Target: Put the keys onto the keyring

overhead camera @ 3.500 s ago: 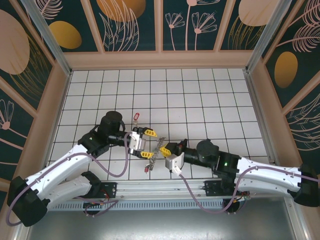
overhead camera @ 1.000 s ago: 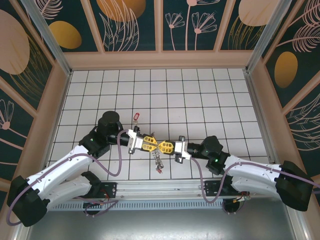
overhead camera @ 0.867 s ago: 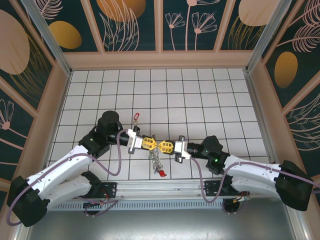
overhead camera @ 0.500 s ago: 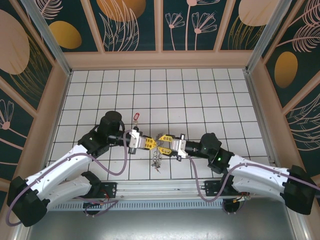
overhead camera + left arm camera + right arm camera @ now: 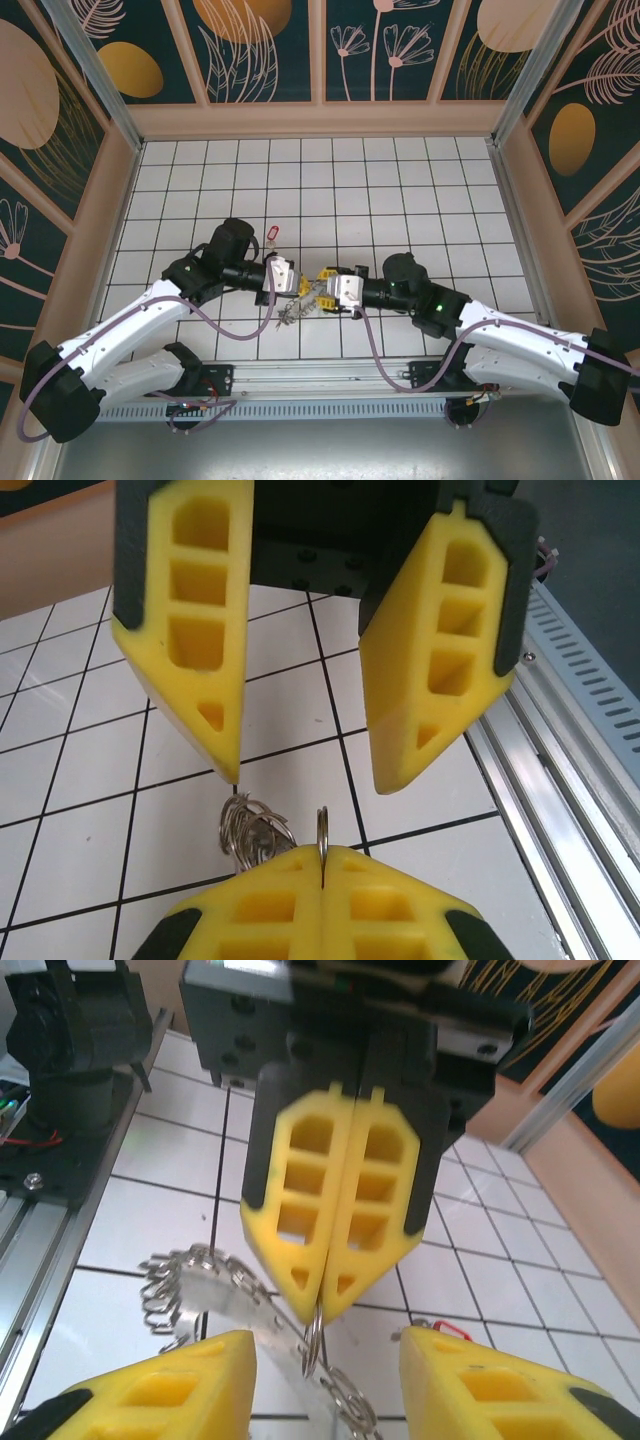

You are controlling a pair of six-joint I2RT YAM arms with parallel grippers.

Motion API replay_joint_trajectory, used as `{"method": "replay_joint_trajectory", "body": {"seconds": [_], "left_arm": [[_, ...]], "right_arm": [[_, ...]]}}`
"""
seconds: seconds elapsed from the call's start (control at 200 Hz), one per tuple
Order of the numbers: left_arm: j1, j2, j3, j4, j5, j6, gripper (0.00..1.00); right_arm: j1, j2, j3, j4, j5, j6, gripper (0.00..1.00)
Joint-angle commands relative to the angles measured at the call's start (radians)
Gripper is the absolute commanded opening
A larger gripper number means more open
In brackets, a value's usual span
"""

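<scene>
Over the near tiles of the white tiled bench: both arms are nose to nose, walls well off, open tiles beyond, the metal rail close behind them.
Left end effector: clamped tight on a small silvery loop of the wide flat grey metal keyring, which trails below it.
Right end effector: fingers apart, empty, either side of that loop.
Small red-headed metal key: lying alone on a tile beside the left arm, not threaded.
Progress: early, I'd say; that key wants fetching.

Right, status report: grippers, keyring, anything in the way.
Left gripper shut on the keyring, pinching a rim loop. Right gripper open, facing it, holding nothing. Red key loose on the tiles; no obstruction seen.
</scene>
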Motion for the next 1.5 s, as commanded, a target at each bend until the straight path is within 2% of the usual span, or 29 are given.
{"method": "replay_joint_trajectory", "body": {"seconds": [0.0, 0.125, 0.235, 0.44, 0.521, 0.681, 0.741, 0.761, 0.776, 0.826, 0.866, 0.886, 0.911, 0.956, 1.026, 1.086, 1.176, 1.491], "left_arm": [[-0.002, -0.006, 0.035, 0.016, 0.026, 0.011, 0.00], [-0.002, -0.001, 0.035, 0.029, 0.035, 0.006, 0.00], [-0.003, 0.013, 0.040, 0.033, 0.041, -0.001, 0.00], [-0.003, 0.007, 0.043, 0.061, 0.041, -0.026, 0.00], [-0.003, 0.002, 0.041, 0.067, 0.046, -0.030, 0.00], [-0.003, 0.009, 0.038, 0.064, 0.045, -0.032, 0.00], [-0.002, 0.007, 0.039, 0.069, 0.042, -0.039, 0.00], [-0.002, 0.004, 0.038, 0.075, 0.040, -0.044, 0.00], [-0.002, 0.002, 0.037, 0.080, 0.039, -0.052, 0.04], [-0.002, -0.016, 0.023, 0.133, 0.034, -0.097, 0.27], [-0.002, -0.038, 0.002, 0.184, 0.040, -0.137, 0.43], [-0.003, -0.052, -0.011, 0.211, 0.044, -0.150, 0.49], [-0.003, -0.070, -0.027, 0.241, 0.052, -0.162, 0.52], [-0.002, -0.101, -0.055, 0.279, 0.064, -0.183, 0.49], [-0.003, -0.128, -0.073, 0.304, 0.065, -0.198, 0.37], [-0.002, -0.129, -0.066, 0.283, 0.064, -0.196, 0.33], [-0.003, -0.121, -0.054, 0.256, 0.075, -0.195, 0.30], [-0.003, -0.074, -0.055, 0.314, 0.149, -0.229, 0.27]], "right_arm": [[-0.007, 0.000, 0.008, -0.032, -0.025, 0.023, 0.40], [-0.007, 0.006, -0.001, 0.020, -0.044, 0.056, 0.35], [-0.007, 0.027, 0.012, 0.026, -0.037, 0.061, 0.27], [-0.007, 0.076, 0.026, 0.013, -0.010, 0.081, 0.28], [-0.007, 0.081, 0.023, 0.030, 0.000, 0.092, 0.15], [-0.007, 0.065, 0.003, 0.095, -0.016, 0.108, 0.12], [-0.007, 0.061, 0.000, 0.109, -0.019, 0.111, 0.00], [-0.007, 0.060, -0.001, 0.113, -0.018, 0.111, 0.00], [-0.007, 0.060, -0.002, 0.117, -0.016, 0.112, 0.00], [-0.007, 0.051, -0.016, 0.146, -0.009, 0.115, 0.00], [-0.008, 0.038, -0.038, 0.192, -0.011, 0.123, 0.00], [-0.008, 0.028, -0.053, 0.227, -0.012, 0.130, 0.00], [-0.009, 0.009, -0.079, 0.279, -0.014, 0.143, 0.00], [-0.011, -0.023, -0.125, 0.373, -0.014, 0.167, 0.00], [-0.024, -0.071, -0.181, 0.481, -0.027, 0.203, 0.00], [-0.043, -0.101, -0.203, 0.517, -0.082, 0.229, 0.00], [-0.074, -0.129, -0.229, 0.580, -0.156, 0.281, 0.00], [-0.078, -0.097, -0.273, 0.744, -0.173, 0.364, 0.00]]}}
